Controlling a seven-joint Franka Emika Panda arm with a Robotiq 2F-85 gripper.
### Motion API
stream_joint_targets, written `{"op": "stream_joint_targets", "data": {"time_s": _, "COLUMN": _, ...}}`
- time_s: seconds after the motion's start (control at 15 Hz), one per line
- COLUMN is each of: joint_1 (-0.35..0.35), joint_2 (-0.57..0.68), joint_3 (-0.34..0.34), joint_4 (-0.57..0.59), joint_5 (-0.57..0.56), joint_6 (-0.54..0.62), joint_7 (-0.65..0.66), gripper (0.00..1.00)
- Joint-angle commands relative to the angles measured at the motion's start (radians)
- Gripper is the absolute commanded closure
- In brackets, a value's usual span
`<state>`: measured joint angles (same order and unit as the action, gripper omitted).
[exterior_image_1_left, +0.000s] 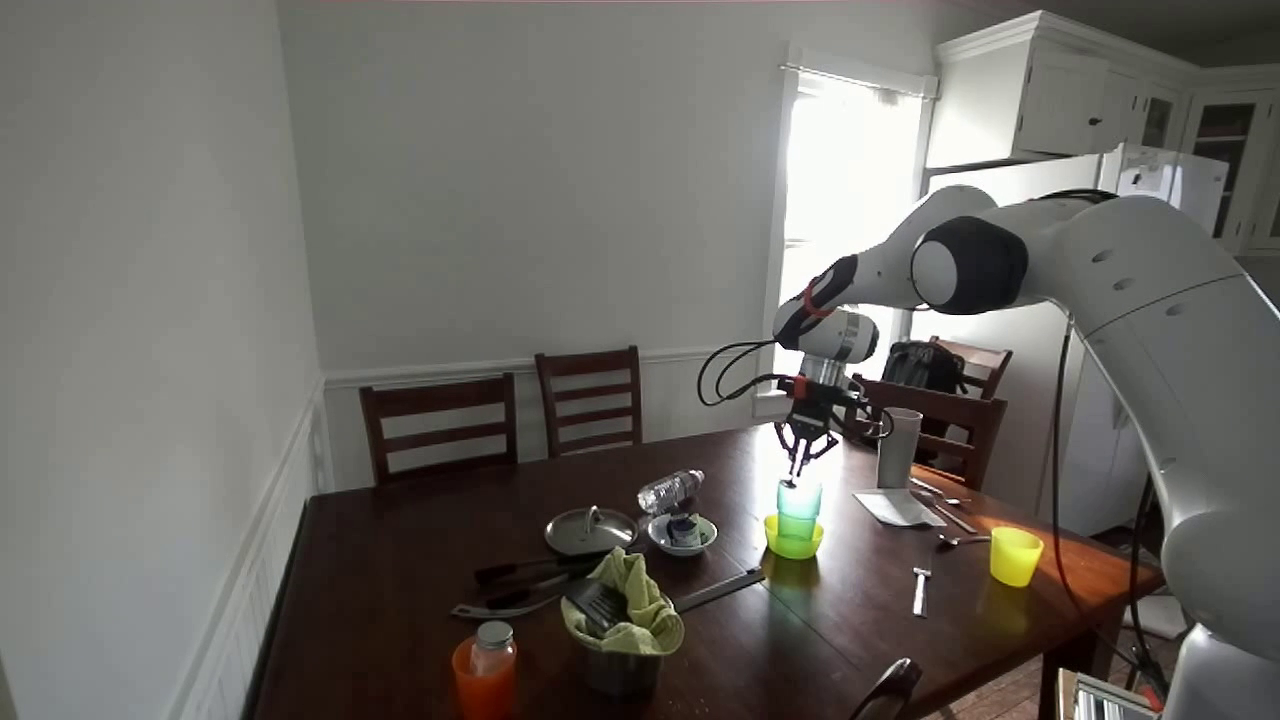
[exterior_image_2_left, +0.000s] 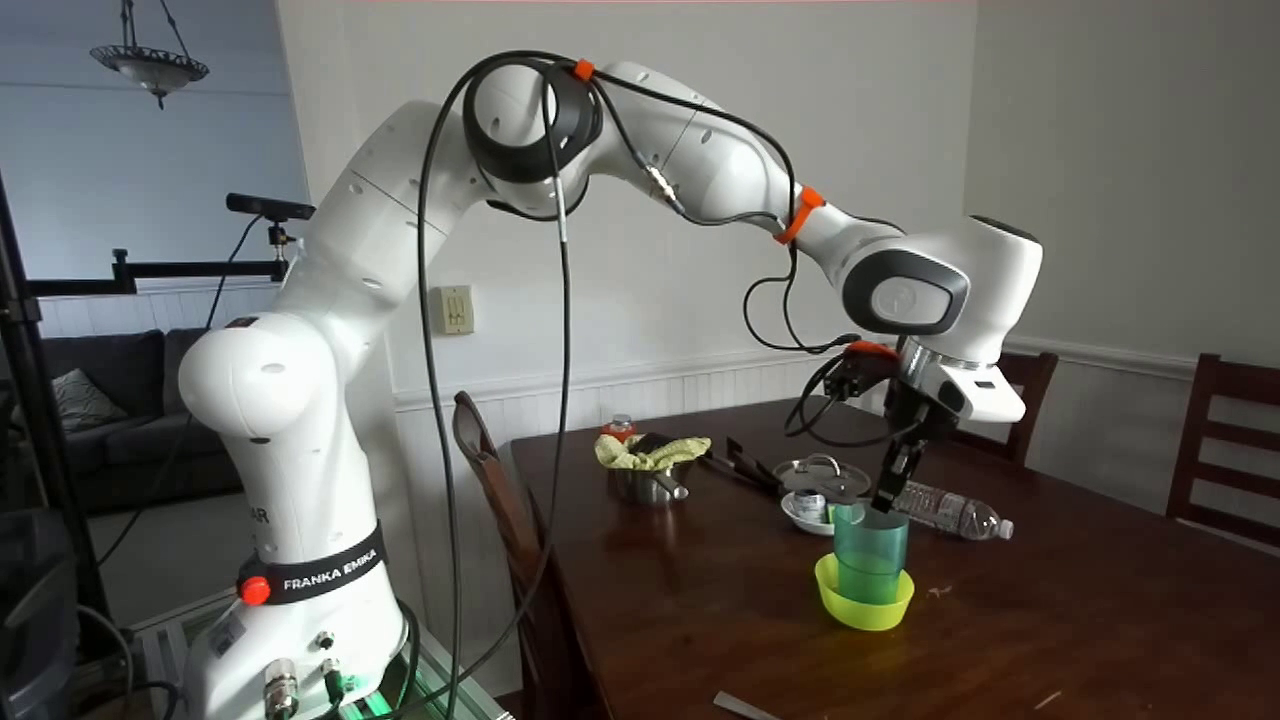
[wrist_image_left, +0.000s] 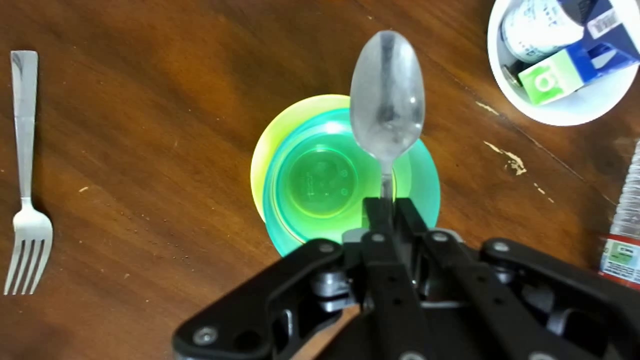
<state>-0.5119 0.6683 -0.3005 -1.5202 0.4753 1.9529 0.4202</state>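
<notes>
One metal spoon (wrist_image_left: 387, 95) shows in the upper middle of the wrist view, silvery and shiny, its bowl a long oval narrowing to a thin neck, with a dark band of reflection down the middle and small bright glints toward its right edge. The tip of the bowl points to the top of the frame and the neck runs down toward the black fingers (wrist_image_left: 371, 215), so the long axis stands almost straight up and down there. The fingers are clamped on the handle; the rest of it is hidden between them. In this view the spoon overlaps the right part of a translucent teal cup (exterior_image_2_left: 870, 555), which stands in a yellow-green bowl (exterior_image_2_left: 865, 613) on the table (wrist_image_left: 150, 100); whether spoon and cup touch, I cannot tell. A fork (wrist_image_left: 25, 172) lies at the left of the frame, tines toward the bottom.
</notes>
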Motion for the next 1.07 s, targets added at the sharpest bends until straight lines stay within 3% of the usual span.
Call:
{"op": "stream_joint_targets", "data": {"time_s": 0.0, "joint_1": -0.021, "joint_2": 0.026, "joint_3": 0.012, "joint_4": 0.049, "joint_5": 0.017, "joint_6": -0.034, "joint_7": 0.016, "gripper": 0.98}}
{"op": "stream_joint_targets", "data": {"time_s": 1.0, "joint_1": -0.017, "joint_2": -0.004, "joint_3": 0.009, "joint_4": 0.047, "joint_5": 0.008, "joint_6": -0.043, "joint_7": 0.027, "gripper": 0.98}}
